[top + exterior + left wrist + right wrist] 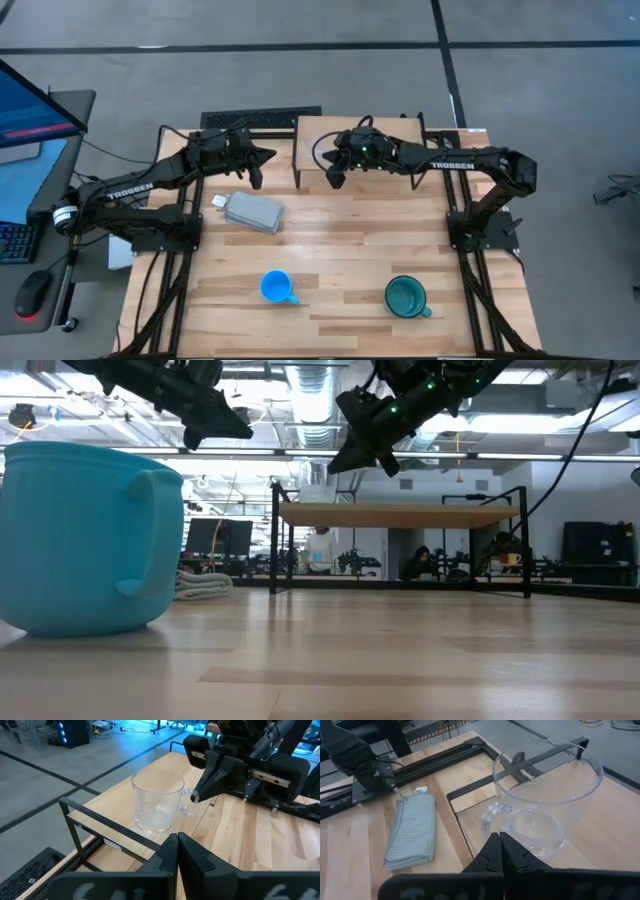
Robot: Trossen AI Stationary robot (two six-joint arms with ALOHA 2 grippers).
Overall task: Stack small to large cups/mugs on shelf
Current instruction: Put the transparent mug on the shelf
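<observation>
Pale plank tabletop (340,230) holds both mugs near; with the clear glass cup (156,801) shelved, either pressed-together gripper should spread before descending on the blue mug (276,287).

Place: we see a robotics lab or open workshop
Ceiling: we note bare ducts (310,400) and strip lights
Floor: grey concrete with dark tape lines (445,50)
Desk: a monitor (30,100), keyboard (12,240) and mouse (32,292) sit beside our table (340,240)
Background: more dark screens (218,538) and rigs across the room
</observation>
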